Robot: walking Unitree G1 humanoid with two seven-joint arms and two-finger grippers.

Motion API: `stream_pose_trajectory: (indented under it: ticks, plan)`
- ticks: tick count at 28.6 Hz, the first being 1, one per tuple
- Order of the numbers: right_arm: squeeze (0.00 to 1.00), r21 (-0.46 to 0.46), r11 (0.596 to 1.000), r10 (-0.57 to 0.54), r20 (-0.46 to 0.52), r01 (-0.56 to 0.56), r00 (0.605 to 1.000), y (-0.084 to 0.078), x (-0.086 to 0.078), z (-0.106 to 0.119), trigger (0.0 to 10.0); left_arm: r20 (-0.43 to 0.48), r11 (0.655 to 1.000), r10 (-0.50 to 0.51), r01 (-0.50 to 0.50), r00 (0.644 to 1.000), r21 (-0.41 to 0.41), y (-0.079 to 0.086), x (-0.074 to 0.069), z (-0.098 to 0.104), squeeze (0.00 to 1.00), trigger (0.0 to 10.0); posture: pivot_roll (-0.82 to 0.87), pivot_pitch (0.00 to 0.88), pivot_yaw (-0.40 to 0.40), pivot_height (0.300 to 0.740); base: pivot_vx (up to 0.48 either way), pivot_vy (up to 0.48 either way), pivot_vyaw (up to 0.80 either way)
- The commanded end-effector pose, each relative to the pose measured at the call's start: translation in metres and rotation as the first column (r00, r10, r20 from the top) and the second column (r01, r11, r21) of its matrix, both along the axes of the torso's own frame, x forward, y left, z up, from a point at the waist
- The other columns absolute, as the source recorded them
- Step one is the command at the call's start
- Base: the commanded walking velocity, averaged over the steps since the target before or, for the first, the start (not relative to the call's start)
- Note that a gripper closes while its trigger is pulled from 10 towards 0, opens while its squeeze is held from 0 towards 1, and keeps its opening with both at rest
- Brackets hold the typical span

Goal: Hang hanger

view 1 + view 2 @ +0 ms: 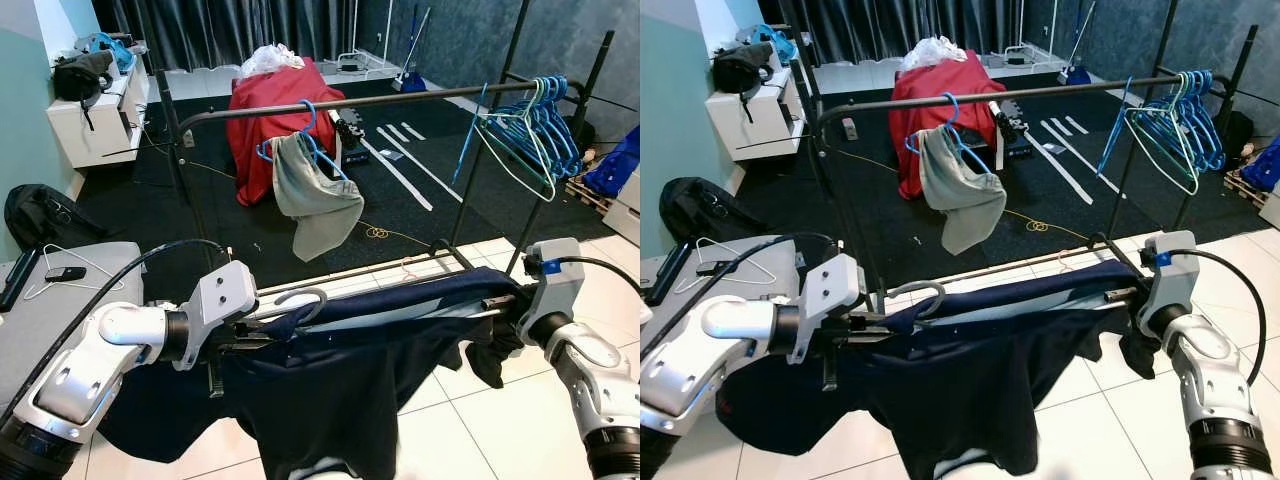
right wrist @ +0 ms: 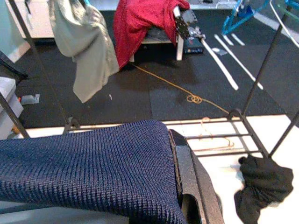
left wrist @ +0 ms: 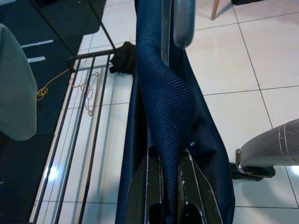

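Observation:
A navy garment on a hanger with a grey hook hangs stretched between my two grippers, low in front of me. My left gripper is shut on its left end, with the knit fabric running between the black fingers. The right gripper is shut on the right end, where the cloth drapes over one finger. Beyond stands the black clothes rail, above the held hanger. A grey garment on a blue hanger hangs from it.
Several empty blue hangers crowd the rail's right end. The rack's base bars lie on the tiles ahead, with a black cloth beside them. A red-draped chair stands behind. A grey surface and a black bag are at my left.

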State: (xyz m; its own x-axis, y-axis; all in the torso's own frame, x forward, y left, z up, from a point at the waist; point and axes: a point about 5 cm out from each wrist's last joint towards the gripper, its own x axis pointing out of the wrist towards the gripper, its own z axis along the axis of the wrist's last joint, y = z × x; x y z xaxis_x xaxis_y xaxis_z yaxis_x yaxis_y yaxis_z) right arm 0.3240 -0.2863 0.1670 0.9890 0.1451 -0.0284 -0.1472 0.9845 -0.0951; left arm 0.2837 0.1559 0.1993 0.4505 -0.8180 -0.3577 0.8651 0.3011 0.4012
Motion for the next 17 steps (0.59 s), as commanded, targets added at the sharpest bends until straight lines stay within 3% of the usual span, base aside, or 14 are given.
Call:
stream_pose_trajectory:
  ticks: [1, 2, 3, 4, 5, 6, 7, 8, 11, 14, 17]
  plan:
    - [0.00, 0.004, 1.000, 0.020, 0.049, -0.020, 0.999, 0.005, 0.002, 0.010, 0.0, -0.012, 1.000, 0.021, -0.021, 1.000, 0.002, -0.003, 0.000, -0.001, 0.00, 0.0, -0.10, 0.071, 0.020, 0.740, 0.000, 0.000, 0.00]
    - [0.00, 0.004, 1.000, 0.020, 0.049, -0.020, 0.999, 0.005, 0.002, 0.010, 0.0, -0.012, 1.000, 0.021, -0.021, 1.000, 0.002, -0.003, 0.000, -0.001, 0.00, 0.0, -0.10, 0.071, 0.020, 0.740, 0.000, 0.000, 0.00]
    - [0.00, 0.005, 0.996, 0.086, 0.041, -0.086, 0.995, 0.021, 0.004, 0.007, 0.0, -0.010, 0.999, 0.031, -0.031, 0.999, -0.019, -0.010, 0.001, -0.001, 0.00, 0.0, -0.10, 0.069, 0.018, 0.740, 0.000, 0.000, 0.00]
    - [0.00, 0.005, 0.996, 0.086, 0.041, -0.086, 0.995, 0.021, 0.004, 0.007, 0.0, -0.010, 0.999, 0.031, -0.031, 0.999, -0.019, -0.010, 0.001, -0.001, 0.00, 0.0, -0.10, 0.069, 0.018, 0.740, 0.000, 0.000, 0.00]
    - [0.00, 0.009, 0.988, 0.152, 0.028, -0.152, 0.988, 0.039, 0.004, 0.003, 0.0, -0.005, 0.998, 0.049, -0.049, 0.999, -0.028, -0.016, 0.003, -0.002, 0.00, 0.0, -0.10, 0.071, 0.017, 0.740, 0.000, 0.000, 0.00]
    - [0.00, 0.010, 0.971, 0.237, -0.003, -0.237, 0.972, 0.062, 0.003, -0.006, 0.0, 0.010, 0.995, 0.086, -0.086, 0.996, -0.057, -0.023, 0.009, -0.002, 0.00, 0.9, -0.10, 0.070, 0.016, 0.740, 0.000, 0.000, 0.00]
    - [0.00, 0.010, 0.971, 0.237, -0.003, -0.237, 0.972, 0.062, 0.003, -0.006, 0.0, 0.010, 0.995, 0.086, -0.086, 0.996, -0.057, -0.023, 0.009, -0.002, 0.00, 0.9, -0.10, 0.070, 0.016, 0.740, 0.000, 0.000, 0.00]
    - [0.00, -0.015, 0.945, 0.327, -0.038, -0.328, 0.944, 0.083, -0.001, -0.016, 0.0, 0.021, 0.990, 0.112, -0.110, 0.993, -0.092, -0.030, 0.014, 0.001, 0.00, 0.0, -0.10, 0.069, 0.016, 0.740, 0.000, 0.000, 0.00]
    - [0.00, -0.039, 0.865, 0.497, -0.066, -0.500, 0.865, 0.130, -0.012, -0.034, 0.0, 0.023, 0.980, 0.114, -0.109, 0.993, -0.167, -0.052, 0.023, 0.008, 0.00, 0.0, -0.10, 0.067, 0.017, 0.740, 0.000, 0.000, 0.00]
    - [0.00, -0.036, 0.861, 0.505, -0.063, -0.508, 0.861, 0.133, -0.013, -0.034, 0.0, 0.021, 0.979, 0.117, -0.112, 0.993, -0.172, -0.053, 0.023, 0.008, 0.00, 0.0, -0.10, 0.067, 0.017, 0.740, 0.000, 0.000, 0.00]
    - [0.00, -0.020, 0.845, 0.532, -0.066, -0.535, 0.844, 0.144, -0.018, -0.036, 0.0, 0.055, 0.967, 0.220, -0.210, 0.974, -0.145, -0.050, 0.035, 0.005, 0.00, 0.0, -0.10, 0.066, 0.018, 0.740, 0.000, 0.000, 0.00]
